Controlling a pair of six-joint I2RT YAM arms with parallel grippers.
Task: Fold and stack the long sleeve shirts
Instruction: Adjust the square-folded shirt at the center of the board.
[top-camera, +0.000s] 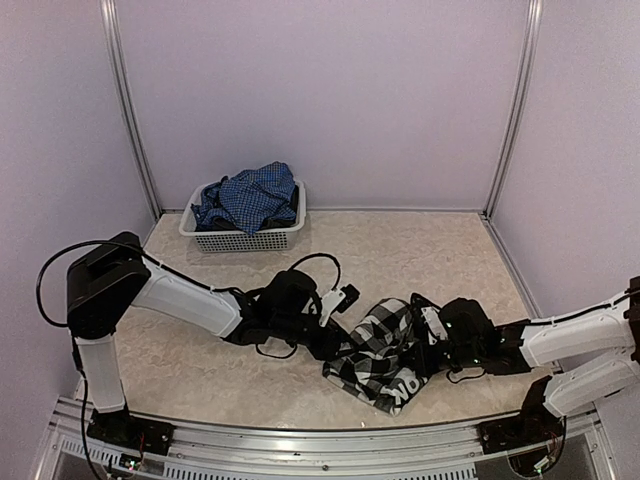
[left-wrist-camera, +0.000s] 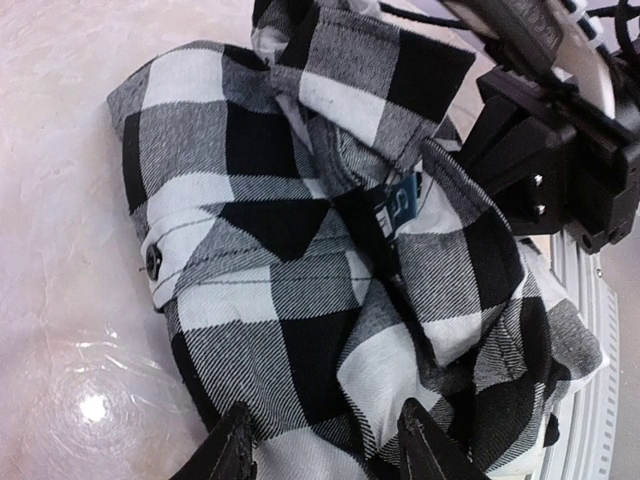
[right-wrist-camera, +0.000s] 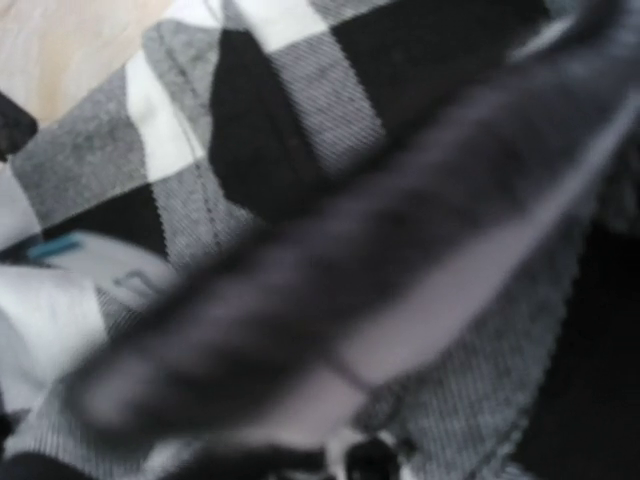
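The black-and-white check shirt (top-camera: 383, 355) lies crumpled near the table's front edge, white block letters showing at its near end. My left gripper (top-camera: 335, 343) sits at its left edge. In the left wrist view the shirt (left-wrist-camera: 300, 260) fills the middle of the frame and my left gripper (left-wrist-camera: 333, 450) is open, its fingertips (left-wrist-camera: 235, 448) apart over the cloth. My right gripper (top-camera: 428, 348) is pressed into the shirt's right edge, shut on a fold. In the right wrist view a blurred fold of the shirt (right-wrist-camera: 330, 290) hides the fingers. The blue shirt (top-camera: 250, 195) is heaped in the basket.
The white mesh basket (top-camera: 240, 239) stands at the back left near the wall. The right arm's black wrist body (left-wrist-camera: 560, 150) is close beside the shirt in the left wrist view. The metal rail (top-camera: 330, 445) runs along the table's near edge.
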